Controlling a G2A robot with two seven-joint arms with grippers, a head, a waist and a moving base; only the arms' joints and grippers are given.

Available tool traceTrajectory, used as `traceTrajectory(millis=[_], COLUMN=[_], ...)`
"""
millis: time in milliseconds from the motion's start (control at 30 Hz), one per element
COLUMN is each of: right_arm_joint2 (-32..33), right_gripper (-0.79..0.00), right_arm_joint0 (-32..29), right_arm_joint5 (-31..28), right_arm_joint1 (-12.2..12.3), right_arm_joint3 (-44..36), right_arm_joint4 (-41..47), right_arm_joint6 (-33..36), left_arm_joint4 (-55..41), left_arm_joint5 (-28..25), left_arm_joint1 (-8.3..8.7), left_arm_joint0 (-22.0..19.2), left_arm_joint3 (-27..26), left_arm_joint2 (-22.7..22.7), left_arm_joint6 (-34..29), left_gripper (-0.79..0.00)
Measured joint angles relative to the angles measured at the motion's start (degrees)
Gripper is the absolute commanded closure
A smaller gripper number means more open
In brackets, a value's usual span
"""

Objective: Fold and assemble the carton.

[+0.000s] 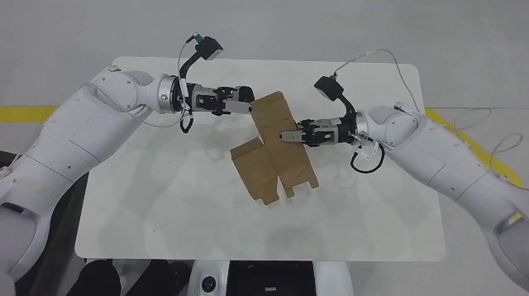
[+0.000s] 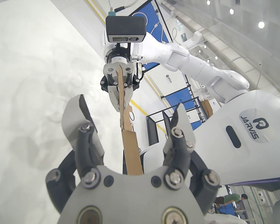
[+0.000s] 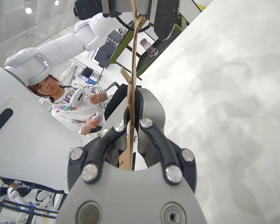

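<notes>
Two grippers work one flattened carton [image 1: 273,147] over the table's [image 1: 165,213] centre. The right gripper [image 3: 131,94], at its 3 o'clock, is clenched on the board, likely as an anchor. The left gripper [image 2: 130,104], at 11 o'clock, is released, fingers astride the edge, probably set to grip and fold.

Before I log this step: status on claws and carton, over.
Left claw open, astride carton edge. Right claw shut on carton. Carton flat, not assembled.

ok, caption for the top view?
Right hand pinches the unfolded carton over the table; left hand, open, straddles its edge.
</notes>
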Motion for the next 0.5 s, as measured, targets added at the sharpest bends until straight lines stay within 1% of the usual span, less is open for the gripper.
traceTrajectory(millis=[100,233,333,500], right_arm_joint2=[2.0,5.6,8.3,11.4], right_gripper=[0.0,0.0,0.0,0.0], right_arm_joint0=[-0.6,-2.4,-4.2,-6.5], right_arm_joint5=[0.0,0.0,0.0,0.0], right_arm_joint1=[-0.2,-0.7,-1.5,-3.0], right_arm_joint3=[2.3,4.7,5.8,7.4], right_arm_joint4=[2.2,4.5,4.5,0.8], right_arm_joint6=[0.0,-0.8,-4.5,-10.8], left_arm_joint4=[1.0,0.5,0.8,2.1], left_arm_joint5=[-1.1,-1.0,-0.9,-1.3], left_arm_joint1=[0.35,0.39,0.21,-0.07], left_arm_joint0=[0.8,2.0,2.8,4.1], left_arm_joint3=[1.8,3.3,3.8,3.1], left_arm_joint2=[-0.5,-0.7,-0.8,-1.2], left_arm_joint6=[1.1,1.1,0.9,1.3], left_gripper=[-0.785,-0.785,-0.785,-0.785])
